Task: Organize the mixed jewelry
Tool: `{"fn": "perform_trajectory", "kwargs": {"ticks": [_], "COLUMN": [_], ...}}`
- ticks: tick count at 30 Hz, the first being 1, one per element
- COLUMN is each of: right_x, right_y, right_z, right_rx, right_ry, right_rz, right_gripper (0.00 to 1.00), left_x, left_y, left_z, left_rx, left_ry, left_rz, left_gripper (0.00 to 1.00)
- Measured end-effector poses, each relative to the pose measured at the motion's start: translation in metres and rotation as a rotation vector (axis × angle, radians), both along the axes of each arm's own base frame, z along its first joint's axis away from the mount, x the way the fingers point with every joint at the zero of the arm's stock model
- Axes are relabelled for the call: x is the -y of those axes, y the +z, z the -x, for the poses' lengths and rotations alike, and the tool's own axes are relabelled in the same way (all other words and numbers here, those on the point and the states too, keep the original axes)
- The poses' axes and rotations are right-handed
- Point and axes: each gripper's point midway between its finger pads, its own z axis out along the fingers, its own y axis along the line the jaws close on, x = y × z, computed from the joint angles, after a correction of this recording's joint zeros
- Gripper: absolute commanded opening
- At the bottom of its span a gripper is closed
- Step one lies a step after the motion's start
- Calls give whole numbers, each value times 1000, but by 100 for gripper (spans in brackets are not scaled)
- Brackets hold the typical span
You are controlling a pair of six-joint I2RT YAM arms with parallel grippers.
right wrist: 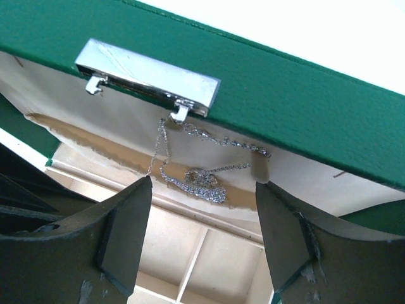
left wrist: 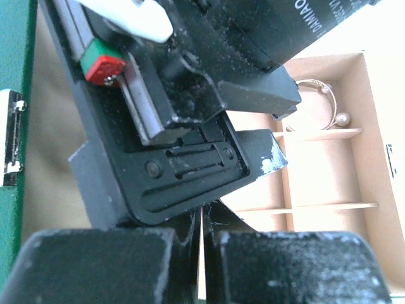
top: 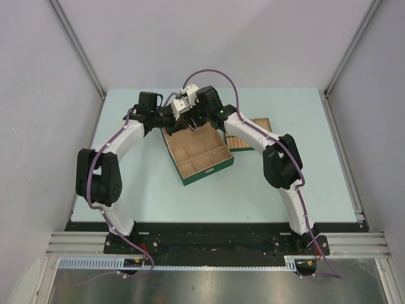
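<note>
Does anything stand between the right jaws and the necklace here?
Nothing visible does. The right gripper is open in front of the necklace, its jaws on either side of the pendant cluster. The chain appears hung over the tan tabs behind the silver clasp of the green box.

I am holding my claw (left wrist: 202,221) at the bottom middle of the frame, its jaws pressed together with only a thin slit showing between them. The other arm's black wrist (left wrist: 190,126) is filling the centre and top, while the green box (left wrist: 12,50) with its silver clasp (left wrist: 12,136) is running down the left edge. At the upper right, a thin bangle (left wrist: 333,109) with pearl beads is lying in a tan compartment (left wrist: 351,76).
</note>
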Motion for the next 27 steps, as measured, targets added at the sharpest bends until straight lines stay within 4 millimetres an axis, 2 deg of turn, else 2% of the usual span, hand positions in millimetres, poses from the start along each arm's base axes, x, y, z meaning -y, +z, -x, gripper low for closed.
{"fn": "perform_trajectory", "kwargs": {"ticks": [12,22,27], "right_x": [4,22,24], "right_y": [-3,-28,-31], "right_z": [-1,-1,-2], "right_rx": [13,22,37], "right_ry": [19,78,99], "right_rz": [20,108,125], "right_gripper": [73,72,70], "left_x": [0,-2,-4], "left_y": [-2,-7,-7], "left_z": [3,9,7], "left_rx": [3,4,12], "left_ry": [-7,-7,1], "left_rz": [-5,-15,-21], "left_gripper": [0,4,4]}}
